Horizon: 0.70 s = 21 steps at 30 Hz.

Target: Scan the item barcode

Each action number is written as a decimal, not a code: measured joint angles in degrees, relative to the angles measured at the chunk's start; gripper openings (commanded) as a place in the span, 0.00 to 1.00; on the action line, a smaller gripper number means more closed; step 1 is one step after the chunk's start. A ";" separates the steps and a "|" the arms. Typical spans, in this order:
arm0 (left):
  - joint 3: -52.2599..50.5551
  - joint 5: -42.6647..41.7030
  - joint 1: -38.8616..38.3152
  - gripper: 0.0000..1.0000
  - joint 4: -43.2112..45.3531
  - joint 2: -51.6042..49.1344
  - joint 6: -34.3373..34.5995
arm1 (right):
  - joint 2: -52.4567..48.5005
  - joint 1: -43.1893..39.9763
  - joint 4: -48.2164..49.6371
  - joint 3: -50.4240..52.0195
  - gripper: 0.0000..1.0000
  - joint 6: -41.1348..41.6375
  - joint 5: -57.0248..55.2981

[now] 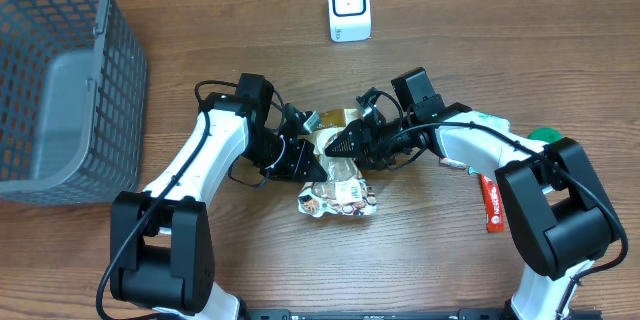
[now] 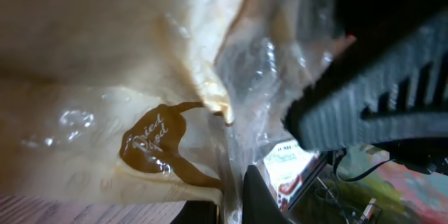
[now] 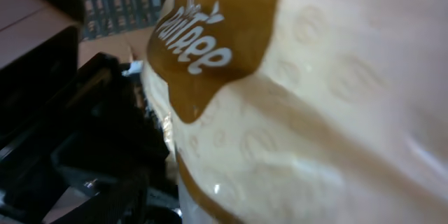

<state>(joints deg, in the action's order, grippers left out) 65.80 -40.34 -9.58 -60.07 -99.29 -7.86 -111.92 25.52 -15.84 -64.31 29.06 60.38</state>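
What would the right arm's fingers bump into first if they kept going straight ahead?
The packet. The right fingers point left straight at it, and it fills that wrist's view. Whether they already touch it is unclear. The left fingers sit just beyond.

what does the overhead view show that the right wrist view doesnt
Only overhead: the white scanner at the far edge, the red item beside the right arm, and both arms whole. Only right wrist: the white lettering on the packet's brown patch, seen close up. Both: the cream snack packet, the left hand against it, and the grey basket, which in the wrist view is only a strip of mesh.
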 measured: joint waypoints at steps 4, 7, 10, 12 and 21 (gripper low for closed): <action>0.07 -0.07 0.00 0.04 -1.55 0.00 -1.66 | 0.00 -0.24 2.36 0.04 0.74 -0.44 -2.38; 0.07 -0.66 0.00 0.04 -2.43 0.00 -3.15 | 0.00 -1.05 4.55 0.04 0.75 -0.52 -3.08; 0.09 -2.10 0.35 0.04 -2.62 0.00 -4.48 | -0.02 -2.97 5.90 0.04 0.76 -0.57 -4.52; 0.09 -3.30 0.81 0.04 -2.71 0.00 -5.03 | 0.00 -4.48 5.97 0.04 0.76 -0.55 -5.81; 0.11 -4.79 1.73 0.08 -1.44 0.00 -6.05 | -0.02 -8.07 -0.72 0.04 0.73 -0.66 -10.47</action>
<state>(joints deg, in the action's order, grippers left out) 65.91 -45.12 -7.86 -61.52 -99.29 -13.91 -111.94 17.45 -16.56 -64.27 28.40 49.91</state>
